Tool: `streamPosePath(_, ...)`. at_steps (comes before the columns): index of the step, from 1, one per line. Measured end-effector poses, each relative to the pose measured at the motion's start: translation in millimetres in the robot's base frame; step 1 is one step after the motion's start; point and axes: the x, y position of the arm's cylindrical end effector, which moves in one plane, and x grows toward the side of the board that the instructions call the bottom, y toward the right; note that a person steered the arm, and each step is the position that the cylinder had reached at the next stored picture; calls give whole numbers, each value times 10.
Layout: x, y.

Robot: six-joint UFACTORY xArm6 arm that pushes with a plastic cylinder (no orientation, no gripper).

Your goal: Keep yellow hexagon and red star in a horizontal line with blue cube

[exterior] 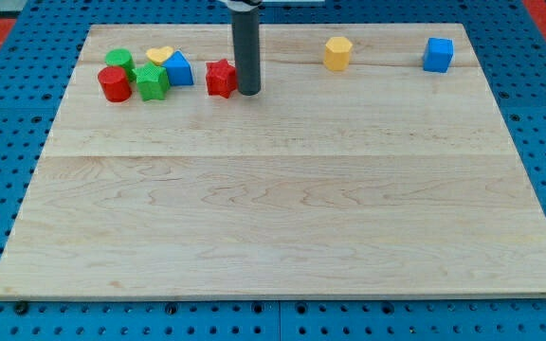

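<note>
The yellow hexagon [337, 53] sits near the view's top, right of centre. The blue cube [438, 54] sits further right at about the same height. The red star [221, 78] lies left of centre, a little lower than those two. My tip [249, 91] stands right beside the red star, at its right side, touching or nearly touching it. The dark rod rises from there to the view's top edge.
A cluster sits at the view's top left: a red cylinder [115, 84], a green cylinder [118, 61], a green star [152, 82], a yellow heart [159, 56] and a blue block [178, 69]. The wooden board [282, 208] lies on blue pegboard.
</note>
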Motion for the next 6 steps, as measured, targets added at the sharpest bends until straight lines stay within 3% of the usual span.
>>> streamPosePath(1, 251, -314)
streamPosePath(2, -46, -365)
streamPosePath(3, -454, -48)
streamPosePath(4, -332, -97)
streamPosePath(5, -340, -664)
streamPosePath(6, -714, -723)
